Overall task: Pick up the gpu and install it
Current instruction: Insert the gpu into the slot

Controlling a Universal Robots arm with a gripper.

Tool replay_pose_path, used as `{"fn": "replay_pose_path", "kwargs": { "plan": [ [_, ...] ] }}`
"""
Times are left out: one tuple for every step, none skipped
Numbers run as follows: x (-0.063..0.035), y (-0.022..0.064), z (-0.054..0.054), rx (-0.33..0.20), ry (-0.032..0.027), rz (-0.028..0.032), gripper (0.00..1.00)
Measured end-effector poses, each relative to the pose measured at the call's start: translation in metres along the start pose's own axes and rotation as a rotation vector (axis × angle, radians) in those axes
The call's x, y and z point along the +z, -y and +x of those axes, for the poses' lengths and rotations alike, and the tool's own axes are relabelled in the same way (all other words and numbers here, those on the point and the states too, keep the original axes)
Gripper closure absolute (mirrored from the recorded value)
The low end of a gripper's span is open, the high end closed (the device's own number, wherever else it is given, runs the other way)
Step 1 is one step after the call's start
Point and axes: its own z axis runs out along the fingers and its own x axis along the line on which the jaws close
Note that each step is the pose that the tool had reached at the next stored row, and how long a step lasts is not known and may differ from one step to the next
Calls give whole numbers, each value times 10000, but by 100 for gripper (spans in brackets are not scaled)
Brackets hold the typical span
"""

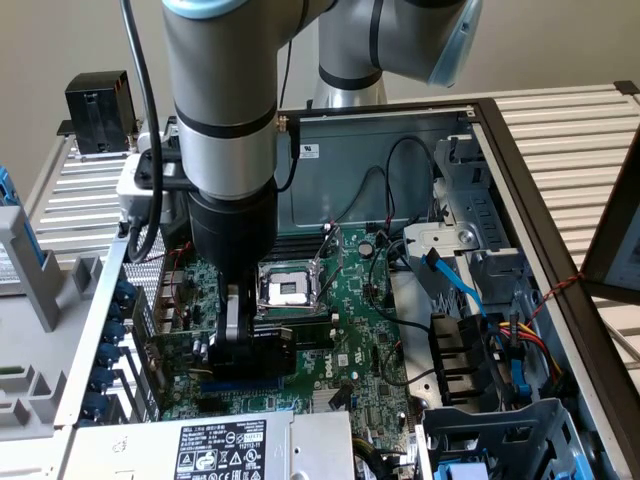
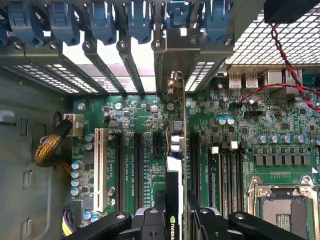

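Inside the open computer case, exterior view: the arm reaches down over the motherboard.
End effector, exterior view: the end effector is closed around the gpu, gripping it from above.
Gpu location, exterior view: on edge beside the CPU socket, just over a blue expansion slot; whether it is seated cannot be told.
Gpu appearance, exterior view: dark face, with green board showing towards the exterior view's left.
End effector, wrist view: the fingers clamp both faces of the card.
Gpu appearance, wrist view: seen edge-on and thin, with a green logo near the grip. The silvery bracket at the far end meets the rear openings under the blue retention clips.
Risk, lateral offset: a black expansion slot lies just beside the card. A small sideways error would probably press the connector onto bare board or the wrong slot.
Risk, bracket: if it catches the rear frame, the card would likely tilt and seat unevenly.
Risk, force: pressing while tilted could flex the thin board.
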Motion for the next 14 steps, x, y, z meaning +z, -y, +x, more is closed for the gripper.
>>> {"fn": "replay_pose_path", "kwargs": {
  "plan": [
    [1,1,0,-1,-8,-4,74],
    [1,1,0,0,-18,-10,74],
    [3,1,-1,1,-28,-16,74],
    [4,2,-1,1,-40,-23,74],
    [5,2,-1,2,-50,-28,74],
    [5,2,-1,2,-58,-35,74],
    [6,1,-1,2,-61,-37,74],
    [6,2,-1,2,-62,-37,74],
    [6,1,-1,2,-62,-37,74],
    [6,1,-1,2,-62,-38,74],
    [6,2,-1,2,-62,-38,74],
    [7,2,-2,2,-61,-37,74],
    [7,2,-2,2,-61,-37,74],
    [7,2,-2,2,-60,-37,74]
  ]
}}
